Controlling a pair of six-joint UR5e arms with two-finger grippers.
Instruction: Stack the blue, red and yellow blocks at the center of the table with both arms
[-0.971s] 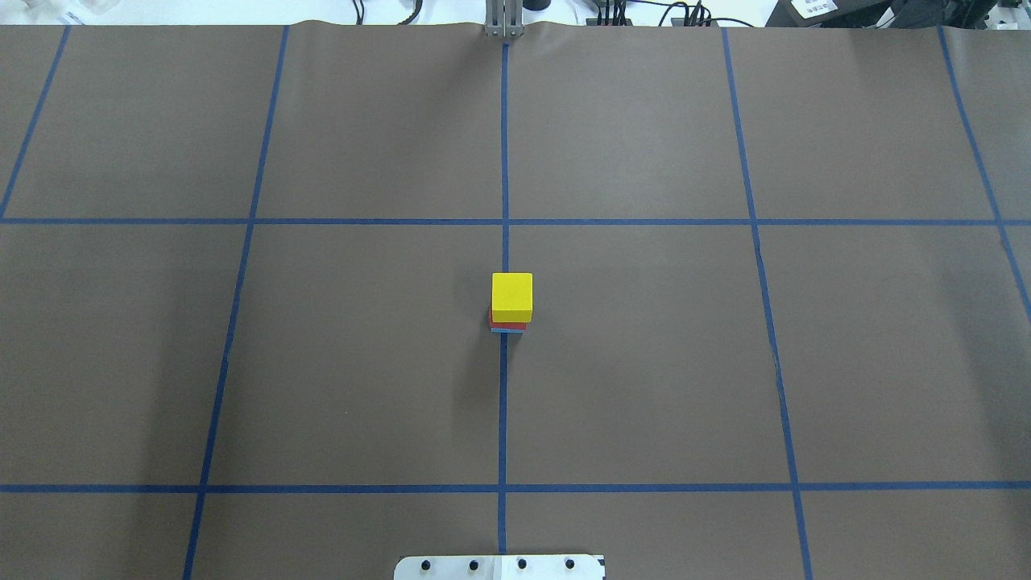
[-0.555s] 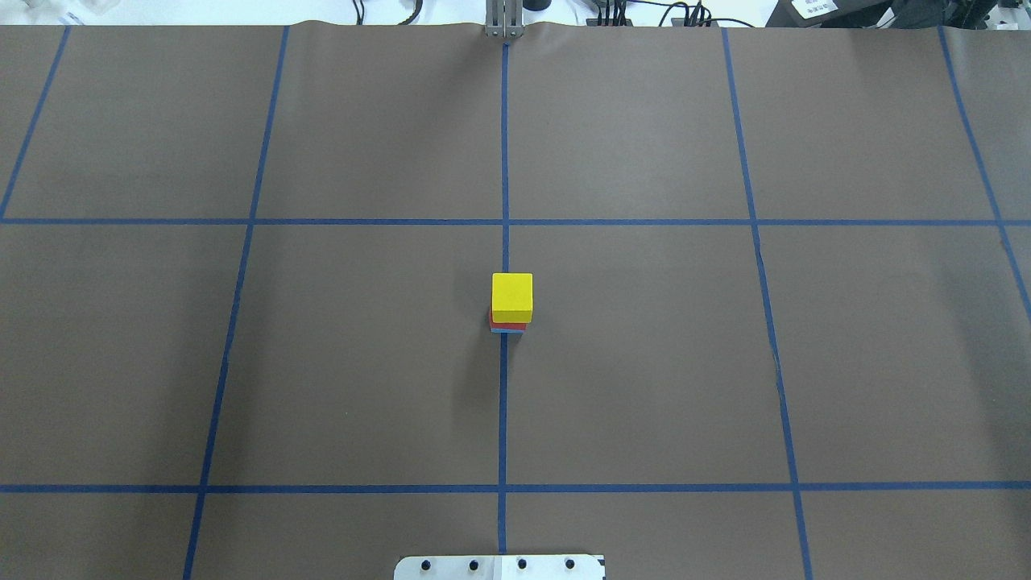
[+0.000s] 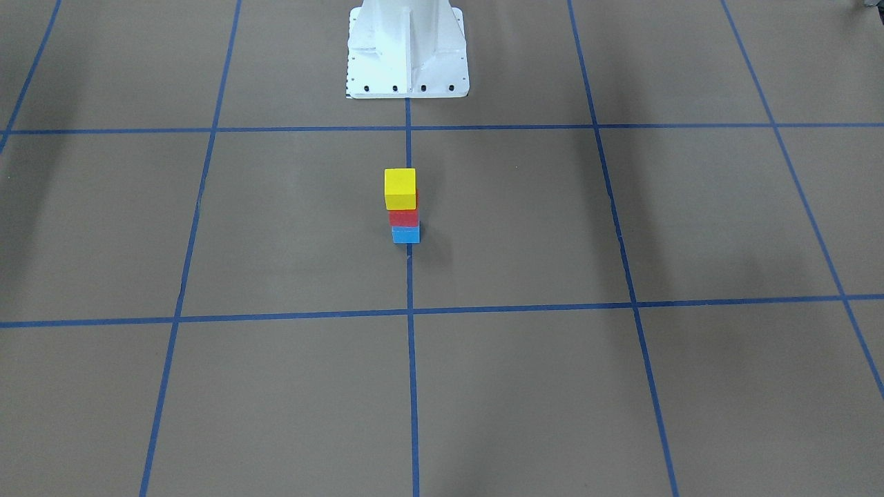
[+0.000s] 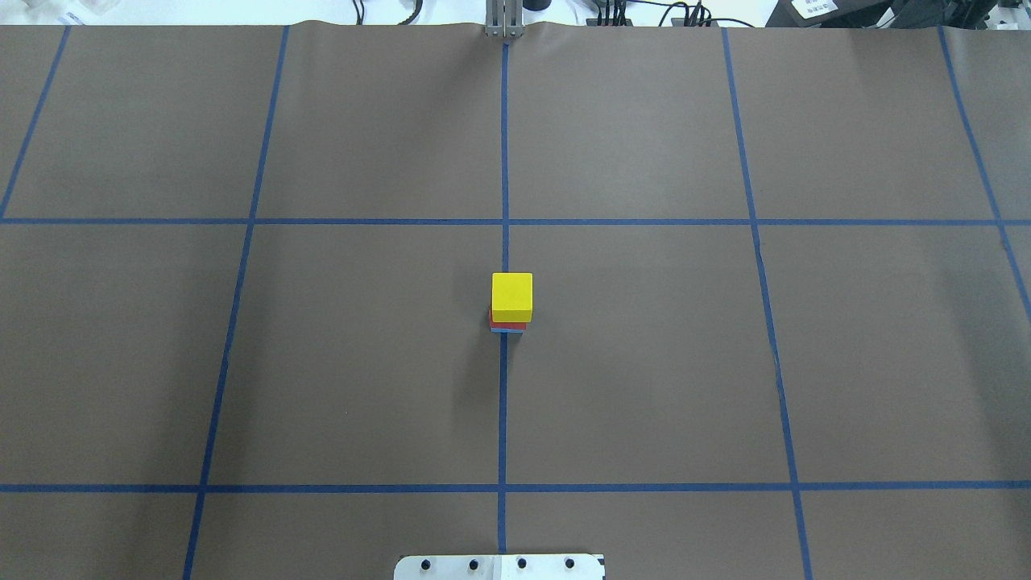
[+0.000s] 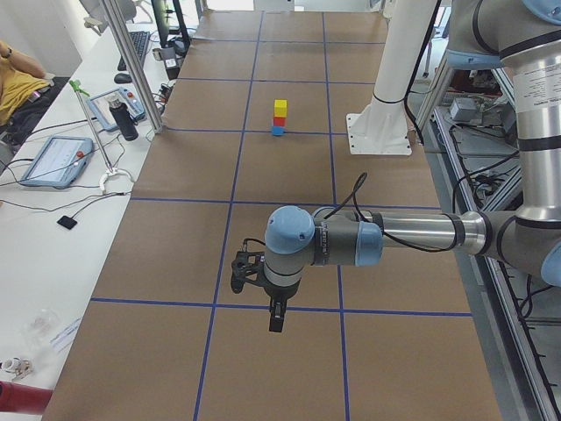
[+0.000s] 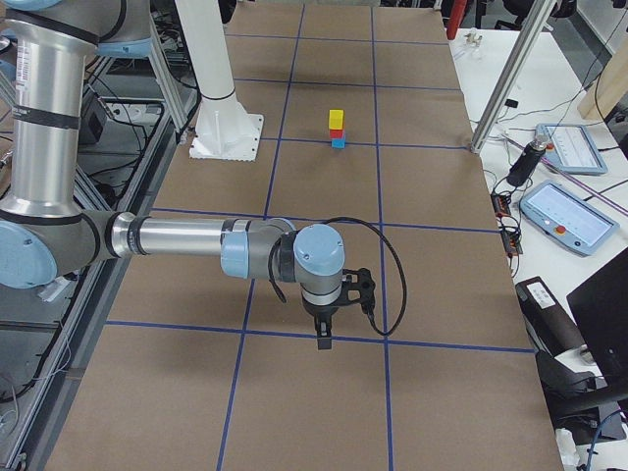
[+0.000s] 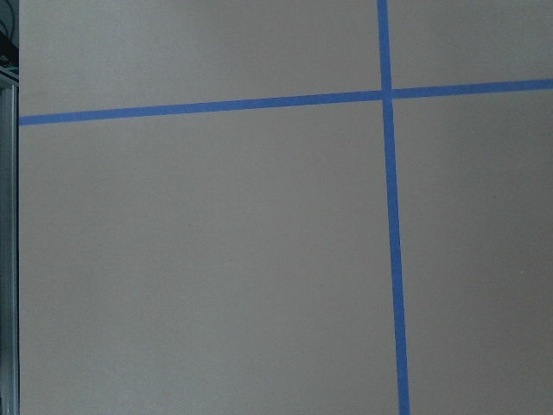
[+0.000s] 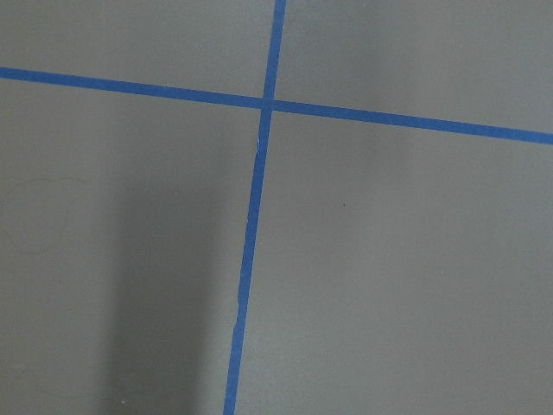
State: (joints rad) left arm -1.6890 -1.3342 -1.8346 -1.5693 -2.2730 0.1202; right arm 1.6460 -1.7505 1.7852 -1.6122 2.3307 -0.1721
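blue block (image 3: 406, 235) plain from front, sliver overhead

The table (image 4: 644, 362) was lit brightly and evenly from overhead. Soft, broad shadows were cast across it, a faint one beside the block stack (image 4: 511, 302). The wrist views were rendered slightly soft.
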